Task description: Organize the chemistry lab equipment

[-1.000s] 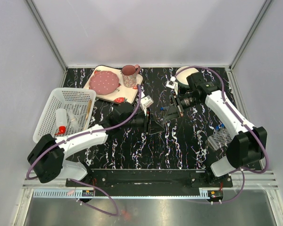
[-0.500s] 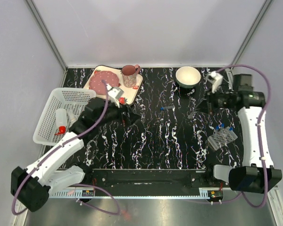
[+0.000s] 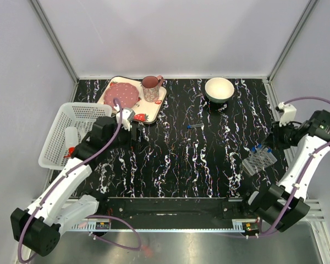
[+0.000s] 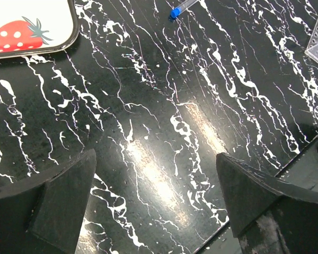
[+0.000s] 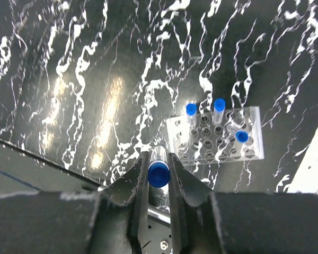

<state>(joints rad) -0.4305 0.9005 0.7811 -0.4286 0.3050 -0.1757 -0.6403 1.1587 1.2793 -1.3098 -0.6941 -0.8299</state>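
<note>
Right end effector [image 5: 158, 182]: jaws closed on a small clear blue-capped test tube [image 5: 159, 170], seen cap-first between the two fingers in the right wrist view.
Held tube, long axis: ran along the fingers and pointed out past their tips toward the surface [image 3: 176, 165].
Clear perforated tube rack [image 5: 216, 136]: lay on the black marbled surface ahead of the fingertips and offset to one side in the wrist view; three blue caps stood in its holes and the other holes looked free.
Rack in the overhead view [image 3: 259, 159]: sat near the right edge, just inboard of the right end effector [image 3: 276, 139].
Nearer arm: the right one, by a wide margin.
Left end effector [image 4: 153, 196]: fingers spread wide with nothing between them, over bare surface beside the white plastic basket [image 3: 63, 124].
Loose blue-capped test tube [image 3: 195, 126]: lay flat mid-surface, long axis roughly left to right, apart from both end effectors.
Judged requirement: the held tube would need its axis set upright over a free hole before release.
</note>
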